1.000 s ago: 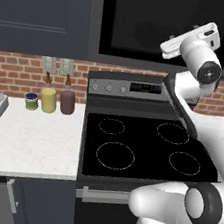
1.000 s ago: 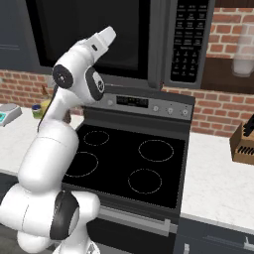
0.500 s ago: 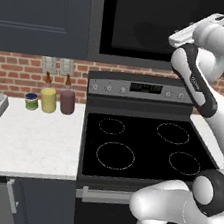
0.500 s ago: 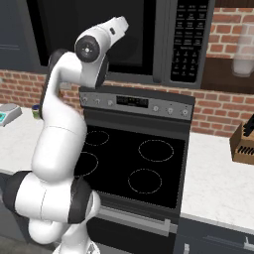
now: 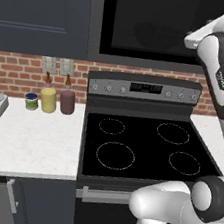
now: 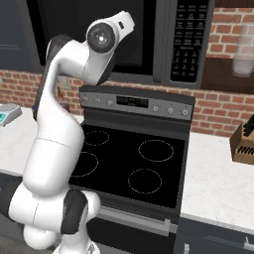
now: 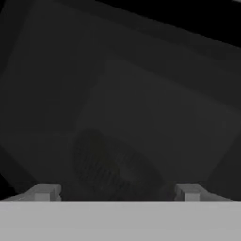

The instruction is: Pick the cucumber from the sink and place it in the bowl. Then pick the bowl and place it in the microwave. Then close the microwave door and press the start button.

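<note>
Behind dark microwave door (image 5: 161, 25) glass, the bowl (image 7: 110, 167) shows dimly, jaws apart.

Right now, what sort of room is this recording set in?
A home kitchen, rendered rather than real. A black four-burner stove sits between white counters, with a dark microwave mounted above it against a red brick wall. A knife block stands on the right-hand counter.

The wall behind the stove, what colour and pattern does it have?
Red-brown brick wall with pale mortar lines, clearest in the left base view.
</note>
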